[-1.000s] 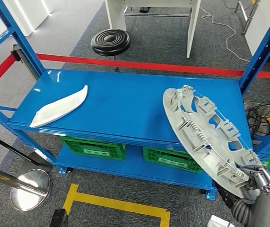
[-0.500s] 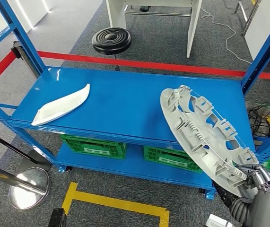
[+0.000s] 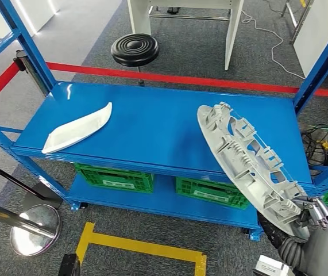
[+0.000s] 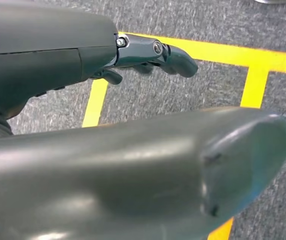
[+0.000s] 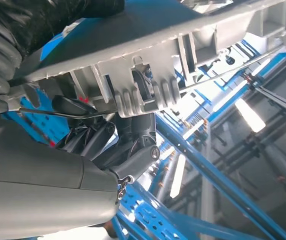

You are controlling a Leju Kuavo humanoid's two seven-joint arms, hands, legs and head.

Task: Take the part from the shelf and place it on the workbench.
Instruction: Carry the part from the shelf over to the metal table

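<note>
- Head view: right hand, at five o'clock, grips the grey ribbed panel by its lower edge, tilted clear of the blue shelf.
- Left wrist view: left hand hangs empty, fingers loosely extended.

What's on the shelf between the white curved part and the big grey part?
Nothing: in the head view, bare blue shelf separates the white curved part from the grey part held by the right hand.
</note>
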